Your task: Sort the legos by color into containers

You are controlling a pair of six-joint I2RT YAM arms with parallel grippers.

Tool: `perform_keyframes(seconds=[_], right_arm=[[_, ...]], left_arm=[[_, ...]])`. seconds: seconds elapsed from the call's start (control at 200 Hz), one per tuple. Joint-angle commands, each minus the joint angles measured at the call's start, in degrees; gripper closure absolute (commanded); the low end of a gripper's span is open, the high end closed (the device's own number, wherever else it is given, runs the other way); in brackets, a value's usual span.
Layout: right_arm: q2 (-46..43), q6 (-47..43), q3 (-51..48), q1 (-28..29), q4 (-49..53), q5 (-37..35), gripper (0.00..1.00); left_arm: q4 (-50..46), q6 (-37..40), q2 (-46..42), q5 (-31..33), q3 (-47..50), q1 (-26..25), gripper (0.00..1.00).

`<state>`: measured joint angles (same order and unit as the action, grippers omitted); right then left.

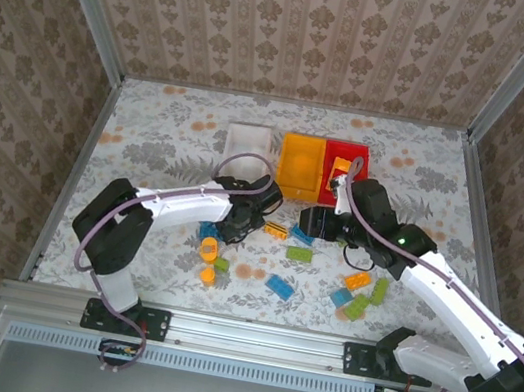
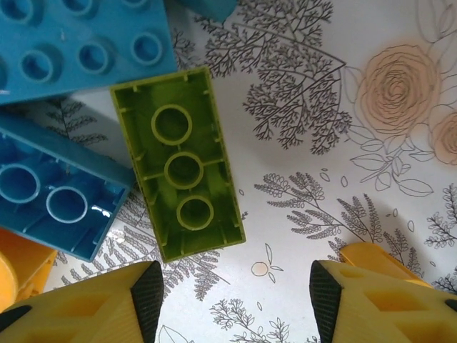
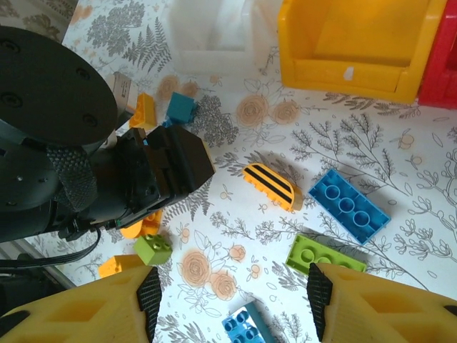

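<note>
Lime-green plastic brick [image 2: 180, 166] is lying hollow-side up on the counter [image 2: 321, 214], touching a blue brick [image 2: 57, 193] — left fingers [image 2: 107, 307] are hanging open, empty, near it. Risk: closing may be dragging blue along. Right fingers [image 3: 107, 307] are gaping empty — arms v. close, could clash.

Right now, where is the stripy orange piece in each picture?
Top: the stripy piece lies mid-table, just in front of the yellow bin.
Right wrist: it is near the middle, left of a blue brick and below the yellow bin.
Left wrist: this camera looks at an upside-down green brick beside blue ones.
Shared landmark: the yellow bin.
</note>
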<state>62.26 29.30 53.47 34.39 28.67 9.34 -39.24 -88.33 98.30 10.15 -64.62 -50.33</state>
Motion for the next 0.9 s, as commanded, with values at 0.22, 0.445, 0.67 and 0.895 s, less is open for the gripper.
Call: perform_keyframes(seconds=[0.22, 0.445, 0.67, 0.895], right_arm=[[-0.43, 2.25, -0.96, 0.42, -1.25, 0.76, 0.4], [-0.28, 2.46, -1.17, 0.41, -1.04, 0.94, 0.4], [0.05, 2.96, -2.06, 0.41, -2.01, 1.03, 0.39], [0.41, 3.05, -2.11, 0.43, -1.88, 0.94, 0.4]], left_arm=[[0.75, -2.92, 3.07, -1.1, -0.11, 1.09, 0.39], [-0.89, -2.37, 4.58, 0.17, -1.34, 1.64, 0.44], [-1.01, -1.82, 4.95, 1.68, -0.86, 2.26, 0.36], [-0.38, 0.06, 5.76, 2.73, -1.12, 4.09, 0.44]])
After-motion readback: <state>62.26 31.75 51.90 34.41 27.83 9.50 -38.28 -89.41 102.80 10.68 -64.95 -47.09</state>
